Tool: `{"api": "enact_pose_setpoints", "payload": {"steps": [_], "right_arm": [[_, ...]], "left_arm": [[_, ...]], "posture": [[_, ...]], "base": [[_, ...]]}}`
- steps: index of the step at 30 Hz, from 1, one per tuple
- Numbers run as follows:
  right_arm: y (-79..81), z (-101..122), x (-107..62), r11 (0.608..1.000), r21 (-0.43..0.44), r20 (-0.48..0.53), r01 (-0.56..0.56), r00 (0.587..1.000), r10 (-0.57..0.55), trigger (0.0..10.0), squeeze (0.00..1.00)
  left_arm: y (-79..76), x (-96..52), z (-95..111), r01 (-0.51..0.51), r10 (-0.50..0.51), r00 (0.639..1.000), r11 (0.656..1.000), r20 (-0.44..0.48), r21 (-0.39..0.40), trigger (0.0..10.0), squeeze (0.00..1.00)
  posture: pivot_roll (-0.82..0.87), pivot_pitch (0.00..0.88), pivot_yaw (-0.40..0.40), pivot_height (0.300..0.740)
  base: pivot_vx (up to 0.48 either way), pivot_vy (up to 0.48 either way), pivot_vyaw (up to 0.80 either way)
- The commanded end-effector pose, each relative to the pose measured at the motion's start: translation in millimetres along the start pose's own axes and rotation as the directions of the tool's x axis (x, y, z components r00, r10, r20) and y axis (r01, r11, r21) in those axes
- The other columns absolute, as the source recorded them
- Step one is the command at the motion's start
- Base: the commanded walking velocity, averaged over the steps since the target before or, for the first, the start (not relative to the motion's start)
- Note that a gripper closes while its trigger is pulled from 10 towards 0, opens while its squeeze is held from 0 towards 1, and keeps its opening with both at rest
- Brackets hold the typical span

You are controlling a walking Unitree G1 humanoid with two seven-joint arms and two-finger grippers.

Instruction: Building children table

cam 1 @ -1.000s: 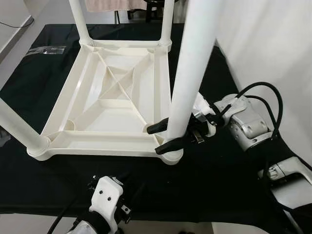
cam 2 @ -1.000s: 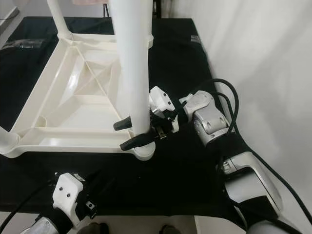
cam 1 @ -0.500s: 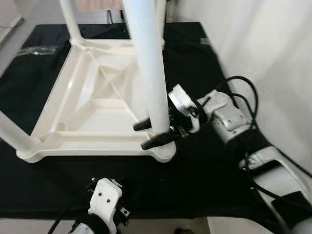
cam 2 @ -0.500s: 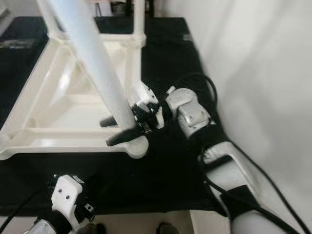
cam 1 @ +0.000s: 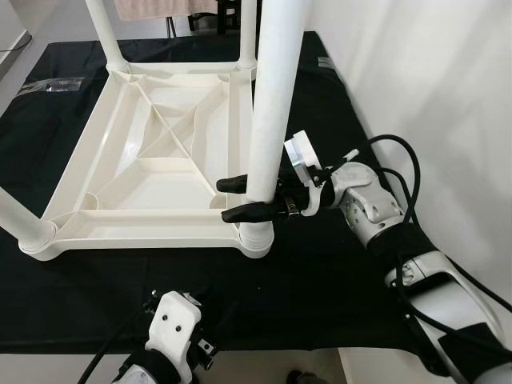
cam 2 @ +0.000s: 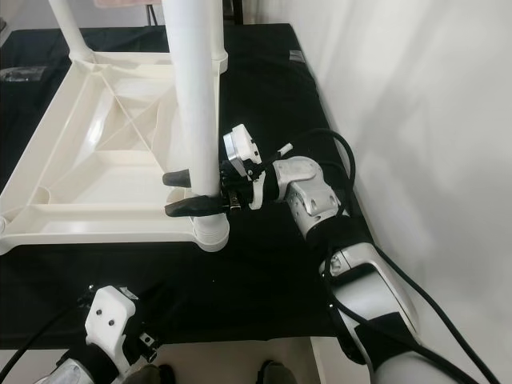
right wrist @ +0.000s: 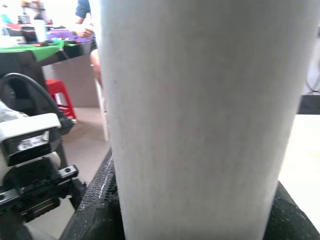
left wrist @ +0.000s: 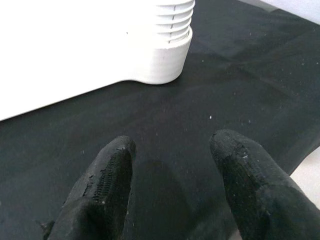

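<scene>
An upturned white plastic children's table fills the upper left of the left eye view, lying on a black-covered worktop with its legs pointing up. At the frame's centre the right pincer is clenched around the near-right table leg, one black finger on each side just above the corner socket. The left pincer, at the bottom left, hovers released over the black cloth, near that corner and touching nothing.
</scene>
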State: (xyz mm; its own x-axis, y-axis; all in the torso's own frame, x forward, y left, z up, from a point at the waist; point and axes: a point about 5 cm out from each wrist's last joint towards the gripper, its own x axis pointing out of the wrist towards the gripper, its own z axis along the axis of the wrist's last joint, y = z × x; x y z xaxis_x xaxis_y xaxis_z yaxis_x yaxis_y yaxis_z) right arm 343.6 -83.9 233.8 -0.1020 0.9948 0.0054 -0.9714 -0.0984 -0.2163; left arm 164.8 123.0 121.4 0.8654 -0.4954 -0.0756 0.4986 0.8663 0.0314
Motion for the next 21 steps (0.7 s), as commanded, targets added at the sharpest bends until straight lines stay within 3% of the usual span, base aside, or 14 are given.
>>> {"api": "enact_pose_setpoints", "payload": {"steps": [1, 9, 12, 13, 14, 15, 16, 17, 18, 19, 21], "right_arm": [[-1.8, -12, -7.5, 0.994, 0.034, -0.019, 0.105, 0.994, -0.104, 10.0, 0.00], [-0.7, -17, -5.1, 0.984, -0.001, -0.051, 0.180, 0.982, -0.180, 10.0, 0.00], [1.3, -31, -2.5, 0.919, 0.019, -0.148, 0.395, 0.910, -0.388, 10.0, 0.00], [1.3, -31, -2.5, 0.919, 0.019, -0.148, 0.395, 0.910, -0.388, 10.0, 0.00], [0.1, -42, -3.9, 0.768, 0.005, -0.213, 0.641, 0.751, -0.625, 10.0, 0.00], [2.2, -49, -9.3, 0.569, -0.020, -0.249, 0.822, 0.547, -0.799, 10.0, 0.00], [2.2, -49, -9.3, 0.569, -0.020, -0.249, 0.822, 0.547, -0.799, 10.0, 0.00], [16.5, -56, -15.1, 0.382, -0.011, -0.285, 0.924, 0.364, -0.887, 10.0, 0.00], [16.5, -56, -15.1, 0.382, -0.011, -0.285, 0.924, 0.364, -0.887, 10.0, 0.00], [38.3, -62, -14.3, 0.268, 0.007, -0.302, 0.964, 0.257, -0.918, 10.0, 0.00], [61.0, -65, -8.4, 0.217, 0.025, -0.296, 0.976, 0.214, -0.931, 10.0, 0.00]], "left_arm": [[-1.5, -2.1, -5, 0.004, -0.005, 1.000, 1.000, -0.027, -0.018, 10.0, 0.00], [-1.3, -1.2, -5, 0.002, -0.002, 1.000, 1.000, -0.025, -0.018, 10.0, 0.00], [-1.6, -1.6, -5, 0.001, -0.001, 1.000, 1.000, -0.024, -0.019, 10.0, 0.00], [-1.6, -1.6, -5, 0.001, -0.001, 1.000, 1.000, -0.024, -0.019, 10.0, 0.00], [-1.8, -2.4, -6, 0.000, 0.000, 1.000, 1.000, -0.025, -0.019, 10.0, 0.00], [-2.0, -3.1, -5, -0.001, 0.001, 1.000, 1.000, -0.025, -0.018, 10.0, 0.00], [-2.0, -3.1, -5, -0.001, 0.001, 1.000, 1.000, -0.025, -0.018, 10.0, 0.00], [-1.9, -3.7, -5, -0.005, 0.005, 1.000, 1.000, -0.025, -0.017, 10.0, 0.00], [-1.9, -3.7, -5, -0.005, 0.005, 1.000, 1.000, -0.025, -0.017, 10.0, 0.00], [-1.2, -3.9, -5, -0.008, 0.007, 1.000, 1.000, -0.024, -0.017, 10.0, 0.00], [0.8, -3.8, -5, -0.010, 0.010, 1.000, 1.000, -0.024, -0.016, 10.0, 0.00]], "posture": [[0.08, 0.243, -0.026, 0.740], [0.07, 0.242, -0.030, 0.740], [0.06, 0.242, -0.053, 0.740], [0.06, 0.242, -0.053, 0.740], [0.05, 0.245, -0.060, 0.740], [0.05, 0.247, -0.059, 0.740], [0.05, 0.247, -0.059, 0.740], [0.05, 0.247, -0.059, 0.740], [0.05, 0.247, -0.059, 0.740], [0.06, 0.253, -0.047, 0.740], [0.05, 0.244, -0.028, 0.740]], "base": [[0.000, 0.000, 0.00], [0.000, 0.000, 0.00], [0.000, 0.000, 0.00], [0.000, 0.000, 0.00], [0.000, 0.000, 0.00], [0.000, 0.000, 0.00], [0.000, 0.000, 0.00], [0.000, 0.000, 0.00], [0.000, 0.000, 0.00], [0.000, 0.000, 0.00], [0.000, 0.000, 0.00]]}}
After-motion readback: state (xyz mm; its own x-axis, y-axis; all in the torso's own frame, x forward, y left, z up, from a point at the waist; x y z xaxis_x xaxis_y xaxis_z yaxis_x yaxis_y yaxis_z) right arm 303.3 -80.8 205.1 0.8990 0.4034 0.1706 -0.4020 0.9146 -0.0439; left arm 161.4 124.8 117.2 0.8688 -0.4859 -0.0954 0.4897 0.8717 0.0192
